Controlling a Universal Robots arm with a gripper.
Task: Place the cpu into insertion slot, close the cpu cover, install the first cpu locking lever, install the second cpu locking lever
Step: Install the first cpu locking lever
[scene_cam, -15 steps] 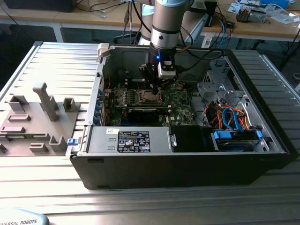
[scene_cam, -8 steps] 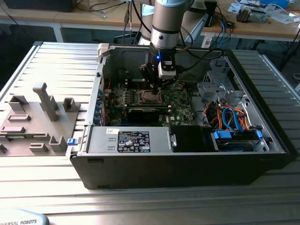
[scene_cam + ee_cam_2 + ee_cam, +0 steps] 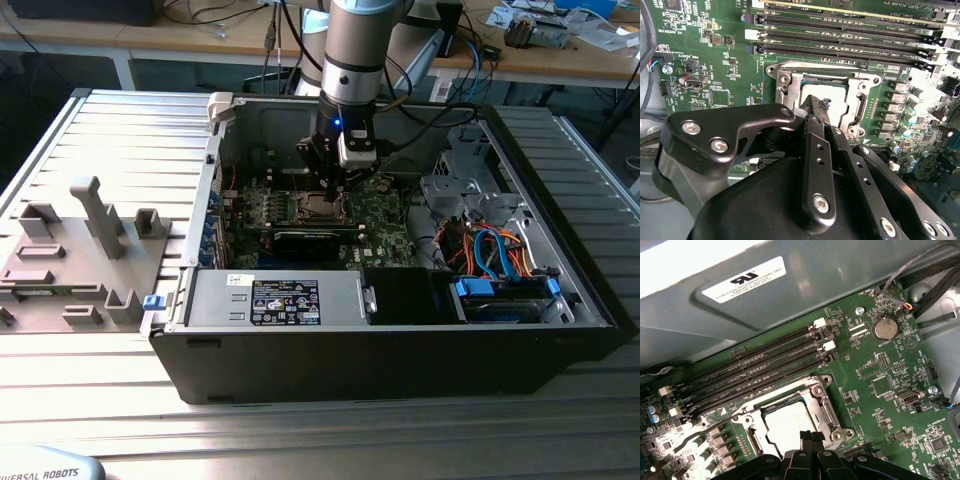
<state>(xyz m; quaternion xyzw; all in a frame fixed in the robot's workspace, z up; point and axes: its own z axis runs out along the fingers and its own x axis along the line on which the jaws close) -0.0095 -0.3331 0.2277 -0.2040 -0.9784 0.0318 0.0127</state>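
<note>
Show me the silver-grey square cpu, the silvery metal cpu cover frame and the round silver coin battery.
silver-grey square cpu [image 3: 785, 427], first wrist view, middle of its top.
silvery cpu cover frame [image 3: 826, 415], first wrist view, a side bar.
round coin battery [image 3: 886, 328], first wrist view, its centre.

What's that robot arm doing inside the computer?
The robot arm is reaching down into an open computer case. Its gripper sits just above the cpu on the green motherboard, with its fingers pinched together and holding nothing. The shiny cpu is already in place. The cpu cover, a metal frame, looks folded down around it.
</note>
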